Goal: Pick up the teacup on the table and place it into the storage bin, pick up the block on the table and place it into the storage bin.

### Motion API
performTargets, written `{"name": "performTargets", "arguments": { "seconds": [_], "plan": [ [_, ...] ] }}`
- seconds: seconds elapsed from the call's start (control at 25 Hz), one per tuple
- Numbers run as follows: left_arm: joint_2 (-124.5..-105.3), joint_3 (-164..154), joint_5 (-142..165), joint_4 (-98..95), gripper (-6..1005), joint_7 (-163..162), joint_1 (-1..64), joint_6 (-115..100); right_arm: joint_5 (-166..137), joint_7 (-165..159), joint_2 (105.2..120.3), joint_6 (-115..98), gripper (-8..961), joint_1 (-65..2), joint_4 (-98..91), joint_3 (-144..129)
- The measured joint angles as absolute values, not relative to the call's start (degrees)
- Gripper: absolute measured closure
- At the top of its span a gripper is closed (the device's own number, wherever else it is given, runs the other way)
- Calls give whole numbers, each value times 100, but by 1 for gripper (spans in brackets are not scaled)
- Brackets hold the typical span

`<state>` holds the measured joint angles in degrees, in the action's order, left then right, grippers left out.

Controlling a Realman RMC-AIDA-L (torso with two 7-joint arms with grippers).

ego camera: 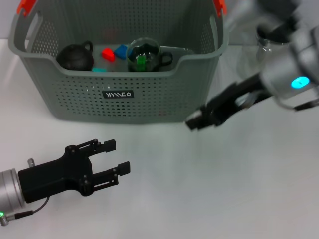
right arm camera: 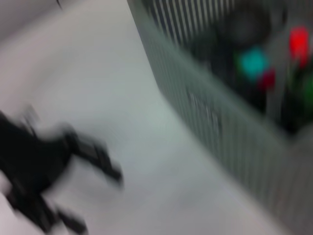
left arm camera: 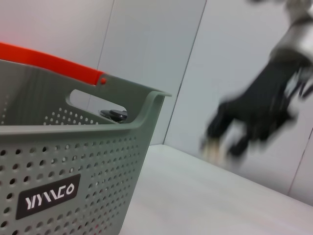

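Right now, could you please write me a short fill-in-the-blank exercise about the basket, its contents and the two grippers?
1. The glass teacup sits inside the grey-green perforated storage bin, with a ____ block showing through its glass.
2. The black round teapot lies in the bin on the robot's ____ side.
3. The left gripper rests low in front of the bin with its fingers ____.
4. The right gripper hangs ____ the bin, near its right front corner.

Missing words: green; left; open; outside
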<state>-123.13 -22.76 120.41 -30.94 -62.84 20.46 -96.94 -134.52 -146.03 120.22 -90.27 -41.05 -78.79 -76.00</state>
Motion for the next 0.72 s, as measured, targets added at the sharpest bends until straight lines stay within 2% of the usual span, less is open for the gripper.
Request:
{"name": "performTargets", "arguments": {
  "seconds": [0.2, 0.4, 0.52, 0.72],
  "plan": [
    [-12313, -2275, 12041, -3094, 276, -6284, 2056, -9694, -12069, -14014, 11990, -9024, 513, -3798, -8785, -6367],
    [-12313, -2275, 12040, -3094, 276, -6284, 2094, -9692, -11741, -13874, 12008, -7757, 511, -3952, -8484, -6318],
    [-12313, -2274, 12027, -3094, 276, -6285, 2103, -9696, -12078, -13889, 12007, -6893, 511, -4463, -7894, -6698],
    [-12319, -2275, 12023, -3094, 276, -6297, 2107, -9708, -12880, -13875, 11992, -5747, 510, -5830, -5832, -6872]
  ]
}}
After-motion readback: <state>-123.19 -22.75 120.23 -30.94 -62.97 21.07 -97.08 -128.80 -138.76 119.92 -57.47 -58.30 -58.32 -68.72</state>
